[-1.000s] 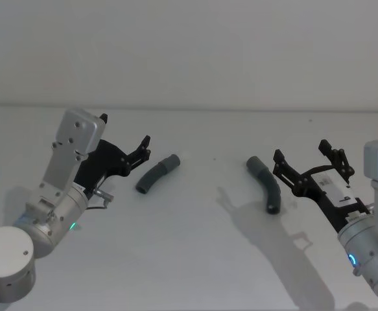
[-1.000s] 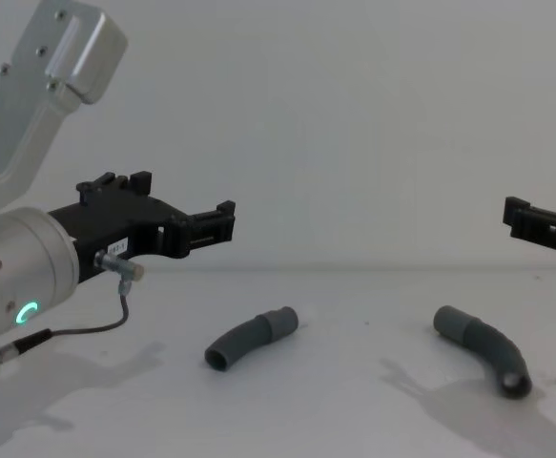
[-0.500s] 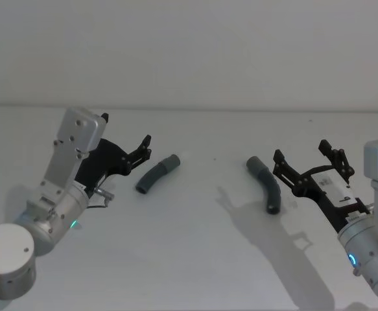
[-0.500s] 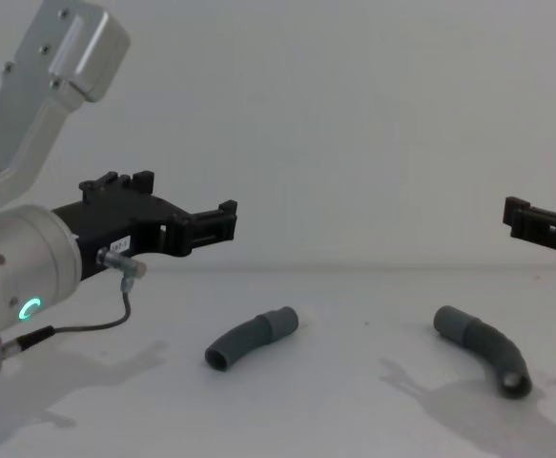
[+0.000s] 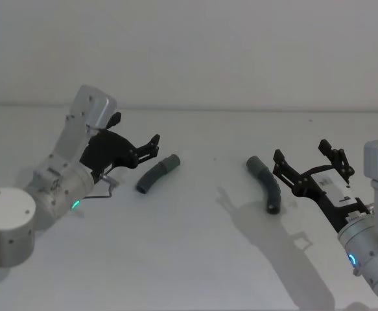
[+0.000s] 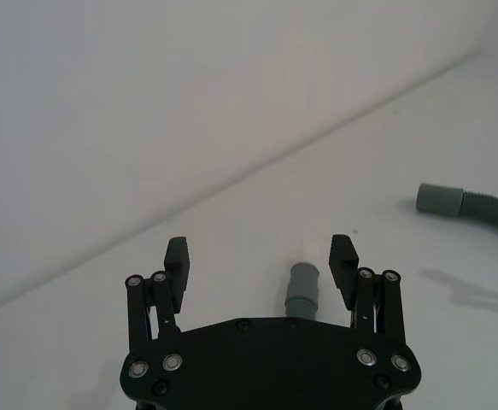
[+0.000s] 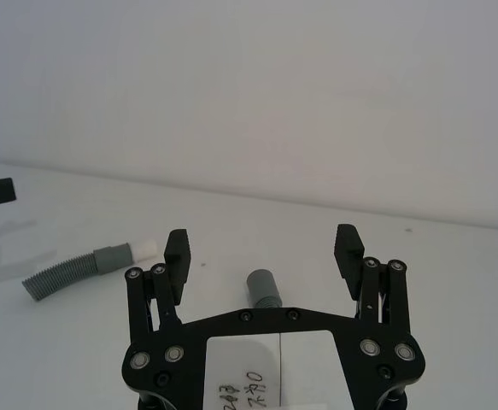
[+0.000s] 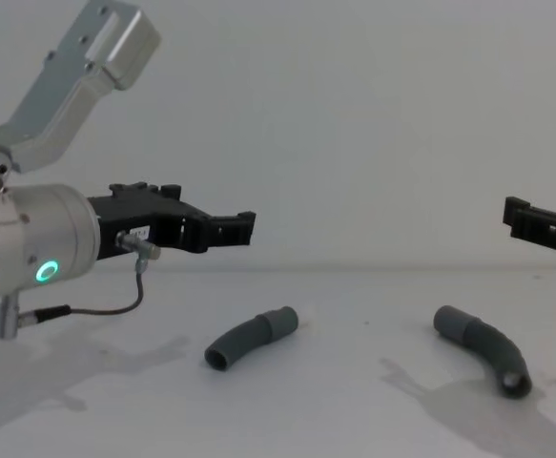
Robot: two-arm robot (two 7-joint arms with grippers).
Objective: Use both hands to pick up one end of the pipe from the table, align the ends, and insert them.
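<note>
Looking at a plain white-grey table first, with the left pipe piece lying flat on it, so using that as the reference. Next biggest: silver left arm, green ring light lit, reaching in from the left of that piece. Silver right arm far off to its right.

Then the left gripper: spread wide, holding nothing, hovering just left of the left pipe piece and higher up, not touching it. Right gripper: wide open and empty too, well to the right of that piece, just beyond the right pipe piece.

Right pipe piece also flat on the table, well apart from the left one.

Smallest bits: left collar and right collar, lighter grey, on the ends nearest each other.
</note>
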